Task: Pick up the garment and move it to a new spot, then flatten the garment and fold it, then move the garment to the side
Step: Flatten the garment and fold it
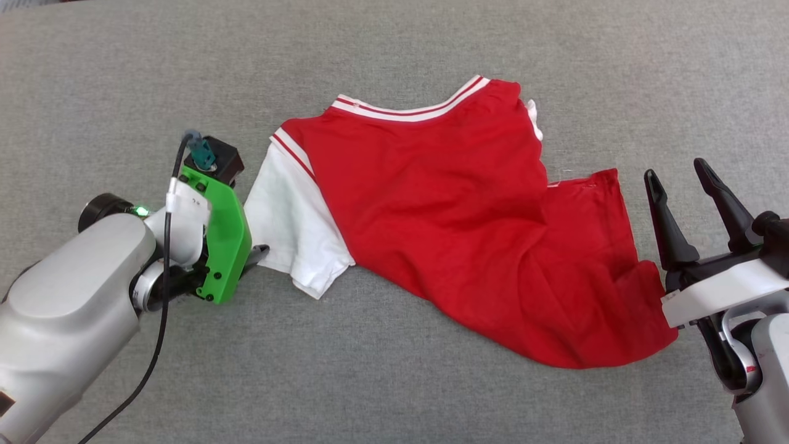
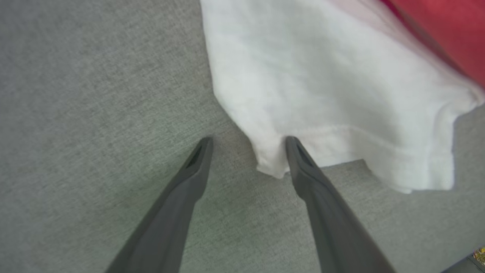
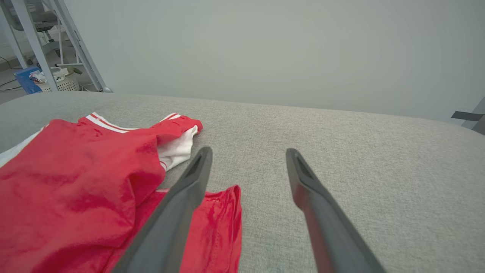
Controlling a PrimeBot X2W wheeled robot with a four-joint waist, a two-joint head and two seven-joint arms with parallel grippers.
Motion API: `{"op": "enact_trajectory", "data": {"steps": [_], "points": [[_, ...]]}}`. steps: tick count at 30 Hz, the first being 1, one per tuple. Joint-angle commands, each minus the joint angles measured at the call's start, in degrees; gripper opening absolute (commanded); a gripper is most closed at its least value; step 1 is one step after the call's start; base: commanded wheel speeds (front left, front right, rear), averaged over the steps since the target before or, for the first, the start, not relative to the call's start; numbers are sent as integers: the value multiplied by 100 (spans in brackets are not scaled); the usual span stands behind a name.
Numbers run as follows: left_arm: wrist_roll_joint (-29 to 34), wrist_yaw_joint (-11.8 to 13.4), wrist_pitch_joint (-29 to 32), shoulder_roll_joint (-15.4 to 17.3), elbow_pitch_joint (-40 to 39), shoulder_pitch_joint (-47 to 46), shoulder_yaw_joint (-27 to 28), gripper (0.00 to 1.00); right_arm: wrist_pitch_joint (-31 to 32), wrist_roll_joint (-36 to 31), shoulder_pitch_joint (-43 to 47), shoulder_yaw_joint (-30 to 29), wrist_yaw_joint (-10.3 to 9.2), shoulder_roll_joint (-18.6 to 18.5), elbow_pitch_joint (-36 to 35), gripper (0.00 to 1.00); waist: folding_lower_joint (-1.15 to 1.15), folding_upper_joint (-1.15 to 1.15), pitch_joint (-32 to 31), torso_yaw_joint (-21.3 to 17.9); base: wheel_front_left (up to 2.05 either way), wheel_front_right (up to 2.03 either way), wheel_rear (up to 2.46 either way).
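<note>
The shirt (image 1: 444,203) lies rumpled across the middle of the grey fabric surface (image 1: 394,382), with its collar away from the robot. The left end effector (image 2: 248,142) is spread apart, low at the corner of the white sleeve (image 2: 322,87), one finger against its edge. The right end effector (image 1: 678,171), also apart and empty, stands just beside the shirt's red bottom edge.

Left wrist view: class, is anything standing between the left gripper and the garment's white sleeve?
Nothing visible does. The left gripper is open over the bare grey surface. The corner of the garment's white sleeve lies between its fingertips, right beside one finger.
</note>
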Motion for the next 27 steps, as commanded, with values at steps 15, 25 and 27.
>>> {"op": "enact_trajectory", "data": {"steps": [15, 25, 27], "points": [[-69, -121, -987, 272, 457, 70, 379, 0, -66, -5, -3, -167, -5, -42, 108, 100, 0, 0, -113, 35, 0, 0, 0], [-261, 223, -1385, 617, 826, 734, 484, 0, -4, 10, 56, -185, -5, -81, 102, 100, 0, 0, -135, 62, 0, 0, 0], [-236, 292, -1674, 516, 883, 815, 529, 100, 18, 17, 42, -161, -5, -107, 113, 100, 0, 0, -185, 88, 0, 0, 0]]}}
